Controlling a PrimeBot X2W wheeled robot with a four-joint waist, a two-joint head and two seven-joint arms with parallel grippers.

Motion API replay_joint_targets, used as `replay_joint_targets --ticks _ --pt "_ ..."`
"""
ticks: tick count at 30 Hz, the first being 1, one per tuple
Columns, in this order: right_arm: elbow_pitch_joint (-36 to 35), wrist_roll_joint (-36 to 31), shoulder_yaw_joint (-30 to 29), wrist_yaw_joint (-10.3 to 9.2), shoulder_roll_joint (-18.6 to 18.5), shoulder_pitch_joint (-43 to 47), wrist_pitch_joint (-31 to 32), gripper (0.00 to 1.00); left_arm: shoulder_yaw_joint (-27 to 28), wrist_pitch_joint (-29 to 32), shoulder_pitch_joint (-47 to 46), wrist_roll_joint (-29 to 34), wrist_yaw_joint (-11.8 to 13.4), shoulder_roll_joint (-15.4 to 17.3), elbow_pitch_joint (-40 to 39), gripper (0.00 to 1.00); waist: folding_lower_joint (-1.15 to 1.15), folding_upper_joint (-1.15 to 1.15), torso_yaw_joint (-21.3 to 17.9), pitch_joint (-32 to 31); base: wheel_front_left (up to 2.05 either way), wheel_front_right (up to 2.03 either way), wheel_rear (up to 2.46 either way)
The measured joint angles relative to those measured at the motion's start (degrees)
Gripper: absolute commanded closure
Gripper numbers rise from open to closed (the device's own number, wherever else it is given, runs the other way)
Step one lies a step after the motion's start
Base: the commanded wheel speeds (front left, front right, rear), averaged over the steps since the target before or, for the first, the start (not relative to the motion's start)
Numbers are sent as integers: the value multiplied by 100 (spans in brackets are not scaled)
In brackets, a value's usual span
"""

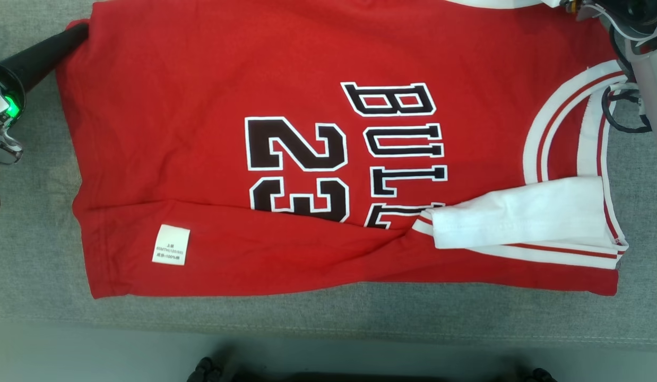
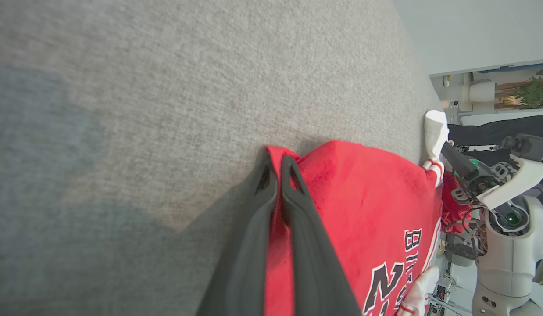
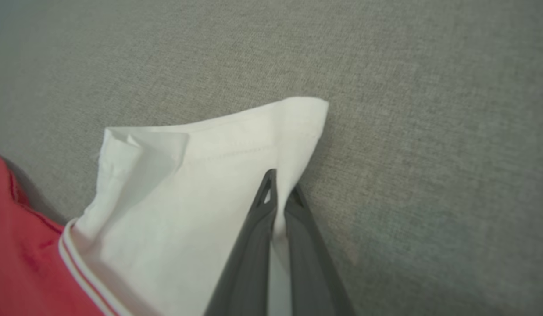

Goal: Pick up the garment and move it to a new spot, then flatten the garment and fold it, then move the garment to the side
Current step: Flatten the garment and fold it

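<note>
Left claw [image 2: 278,166] pinched a far corner of the red shirt [image 1: 201,132], and right claw [image 3: 280,186] pinched its white sleeve [image 3: 201,175]. It lay flat on the grey table [image 1: 36,276]. If one claw pulled faster, it could slip out or bunch up.

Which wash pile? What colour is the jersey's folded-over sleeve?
The sleeve is white; clearest in the head view.

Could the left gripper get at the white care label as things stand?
Probably not yet: the label lies uncovered, but the left gripper is shut on the jersey's far hem corner.
</note>
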Motion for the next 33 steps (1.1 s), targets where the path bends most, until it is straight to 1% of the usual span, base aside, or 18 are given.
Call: replay_joint_targets --ticks 6,10,14,18,22,24,30,33 --pt "91 -42 26 96 16 -2 -156 100 47 -235 -19 126 -59 -77 86 100 0 0 16 -29 0 0 0" --pt "149 -42 22 119 36 -4 -307 100 114 -430 -22 208 -127 -78 187 100 0 0 25 -53 0 0 0" --pt "189 -42 25 198 36 -7 -486 100 141 -577 -22 260 -182 -94 238 100 0 0 29 -96 0 0 0" --pt "185 -38 29 256 43 -4 -713 100 154 -783 -21 388 -244 -164 311 100 0 0 24 -162 0 0 0" --pt "145 10 44 309 38 37 -913 100 172 -927 -8 468 -250 -246 350 100 0 0 3 -268 0 0 0" --pt "109 41 46 346 30 138 -1032 100 169 -976 27 477 -257 -274 371 100 0 0 -12 -336 0 0 0" --pt "13 263 19 348 -64 727 -1380 100 121 -1187 415 477 -299 -446 437 100 0 0 -59 -641 0 0 0" --pt "-48 388 5 349 -113 997 -1499 100 65 -1226 620 477 -300 -449 455 100 0 0 -76 -799 0 0 0"
